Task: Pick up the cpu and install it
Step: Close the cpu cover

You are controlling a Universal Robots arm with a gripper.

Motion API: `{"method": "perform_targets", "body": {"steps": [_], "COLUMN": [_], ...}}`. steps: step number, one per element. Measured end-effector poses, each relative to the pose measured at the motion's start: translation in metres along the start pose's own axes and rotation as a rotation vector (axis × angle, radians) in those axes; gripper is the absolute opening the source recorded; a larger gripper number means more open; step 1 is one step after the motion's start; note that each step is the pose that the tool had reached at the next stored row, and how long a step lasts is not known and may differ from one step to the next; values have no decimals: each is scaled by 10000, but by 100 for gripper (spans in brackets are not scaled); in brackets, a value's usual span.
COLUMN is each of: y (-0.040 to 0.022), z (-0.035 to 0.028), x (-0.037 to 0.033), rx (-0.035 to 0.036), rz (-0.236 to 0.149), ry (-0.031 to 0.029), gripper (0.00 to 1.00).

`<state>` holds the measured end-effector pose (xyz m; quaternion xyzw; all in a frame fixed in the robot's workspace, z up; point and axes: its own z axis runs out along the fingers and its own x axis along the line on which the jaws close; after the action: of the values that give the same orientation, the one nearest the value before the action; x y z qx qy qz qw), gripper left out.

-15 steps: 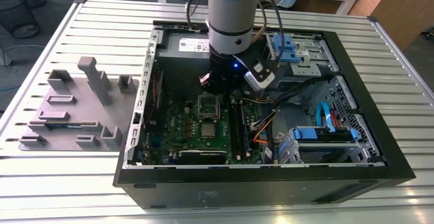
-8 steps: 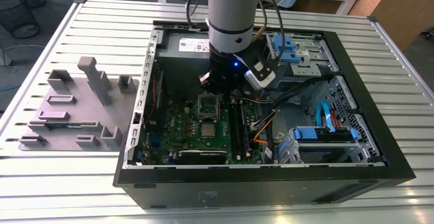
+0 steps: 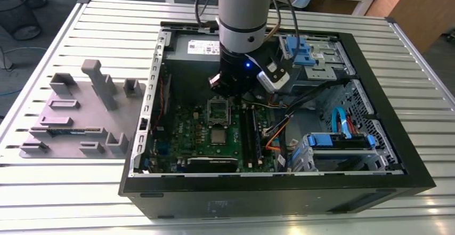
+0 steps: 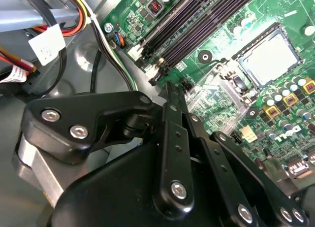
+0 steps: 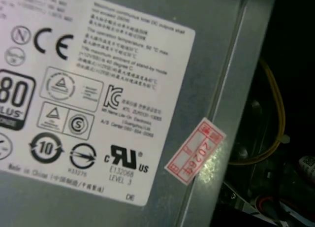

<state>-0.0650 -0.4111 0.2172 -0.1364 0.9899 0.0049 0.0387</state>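
Fingers (image 4: 172, 128) of the gripper (image 4: 170, 95) pressed together on nothing, hanging inside the open case (image 3: 284, 197) above the motherboard (image 3: 191, 129). Just beside the metal frame (image 3: 219, 108), the cpu (image 3: 218, 135) lies flat on that board, apart from the gripper. Case rests on a slatted surface (image 3: 64, 192).
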Motion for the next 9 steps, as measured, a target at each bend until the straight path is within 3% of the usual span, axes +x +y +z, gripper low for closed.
{"method": "perform_targets", "body": {"steps": [7, 9], "y": [-2, -2], "z": [-15, -13], "x": [-1, -1], "rx": [0, -11], "rz": [-12, -185], "ry": [0, 1], "gripper": [11, 11]}}
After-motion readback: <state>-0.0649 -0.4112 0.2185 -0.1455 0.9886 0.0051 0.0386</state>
